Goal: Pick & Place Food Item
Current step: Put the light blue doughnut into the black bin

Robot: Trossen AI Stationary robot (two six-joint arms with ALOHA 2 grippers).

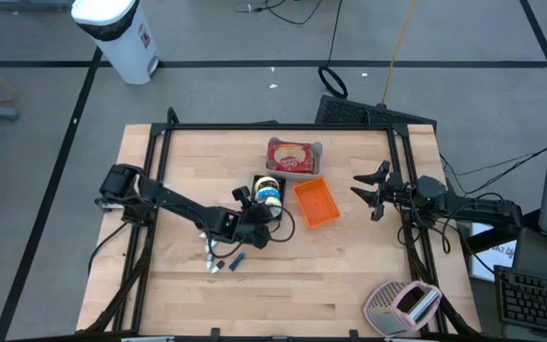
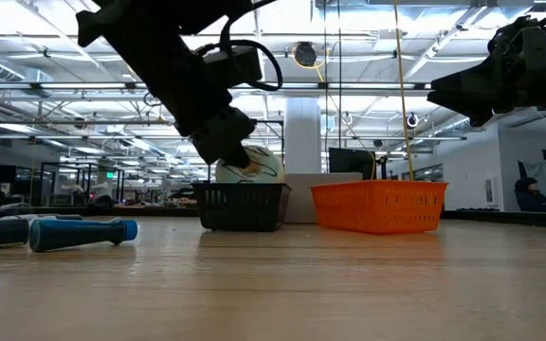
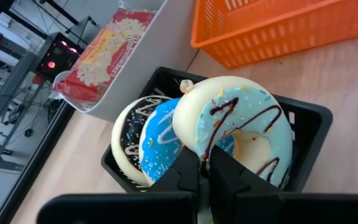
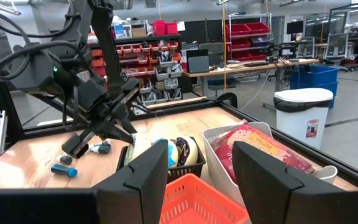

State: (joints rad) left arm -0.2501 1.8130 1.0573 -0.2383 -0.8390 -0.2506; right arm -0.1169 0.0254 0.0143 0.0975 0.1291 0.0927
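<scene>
A ring doughnut with light blue icing stands on edge over the black basket, with my left gripper shut on it. Beside it in the basket stand a blue doughnut and a dark one. In the high view the left gripper is at the table's middle, at the black basket. An orange basket lies just to its right. My right gripper waits open near the right edge, raised above the table. My left gripper pinches the light blue doughnut's rim at its upper edge between the two fingers, one on each face. The fingers slant down from the table's near left. The doughnut stands on edge, tilted, inside the black basket's rim; whether it touches the basket's floor is hidden.
A white bin holding a popcorn packet stands behind the baskets. Blue and white markers lie near the left arm. A pink and white object sits at the near right corner. Bare wood lies along the near edge.
</scene>
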